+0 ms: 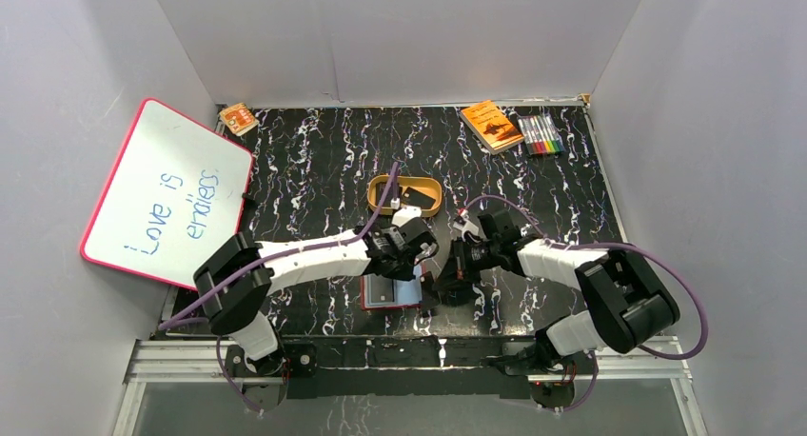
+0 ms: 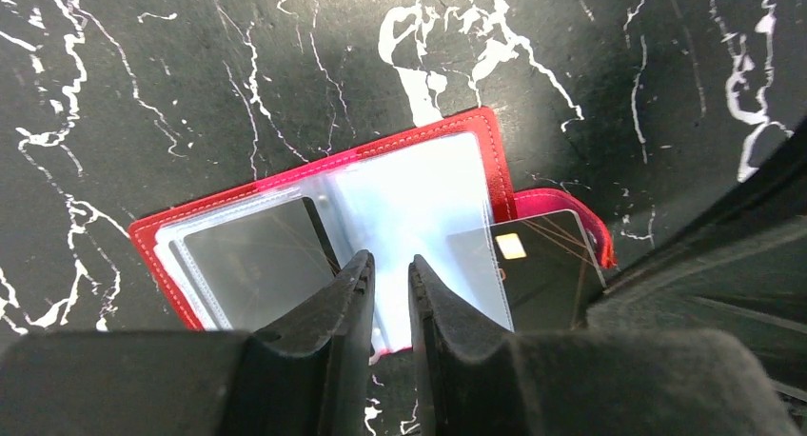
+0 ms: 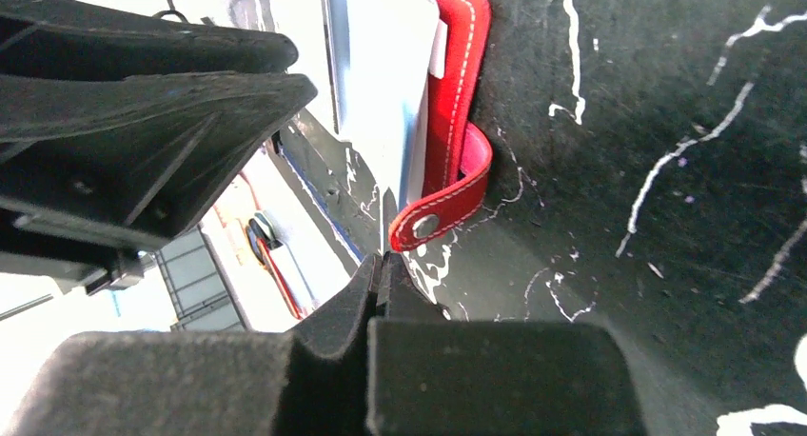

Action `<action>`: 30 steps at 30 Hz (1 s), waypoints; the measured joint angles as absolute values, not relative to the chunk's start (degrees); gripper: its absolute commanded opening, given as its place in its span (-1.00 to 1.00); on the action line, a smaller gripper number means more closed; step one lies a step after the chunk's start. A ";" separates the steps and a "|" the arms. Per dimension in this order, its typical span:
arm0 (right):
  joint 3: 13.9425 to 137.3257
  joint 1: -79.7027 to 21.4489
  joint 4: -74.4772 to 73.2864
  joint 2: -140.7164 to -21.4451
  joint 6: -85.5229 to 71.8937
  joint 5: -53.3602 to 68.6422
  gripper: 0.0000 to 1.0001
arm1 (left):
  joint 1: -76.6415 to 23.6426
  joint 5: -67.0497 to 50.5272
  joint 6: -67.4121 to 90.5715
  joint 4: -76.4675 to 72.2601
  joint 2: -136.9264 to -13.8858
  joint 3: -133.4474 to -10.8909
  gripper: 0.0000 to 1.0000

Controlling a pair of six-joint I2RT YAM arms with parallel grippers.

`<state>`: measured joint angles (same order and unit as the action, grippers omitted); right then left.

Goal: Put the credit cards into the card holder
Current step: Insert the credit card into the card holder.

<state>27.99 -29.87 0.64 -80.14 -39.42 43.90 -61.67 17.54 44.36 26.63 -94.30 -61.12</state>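
Left hand barely parted, empty; its view shows credit cards at card holder; right hand closed.

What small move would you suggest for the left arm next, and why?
Probably nudge the chip card further into the wallet: it sticks out past the red edge, over the tab, while the other card sits fully in its sleeve. The left jaws stand slightly apart above, holding nothing.
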 measured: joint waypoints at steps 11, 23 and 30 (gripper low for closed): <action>33.19 -35.73 3.33 -84.53 -41.63 42.92 -1.00 | -61.67 24.08 50.11 30.72 -78.24 -55.68 -0.56; 38.92 -42.83 6.52 -92.92 -44.58 39.20 -1.00 | -61.60 27.40 57.60 32.99 -62.67 -43.88 -0.50; 39.94 -43.92 2.79 -86.63 -44.62 33.91 -1.00 | -61.56 27.51 57.60 27.66 -66.17 -42.92 -0.50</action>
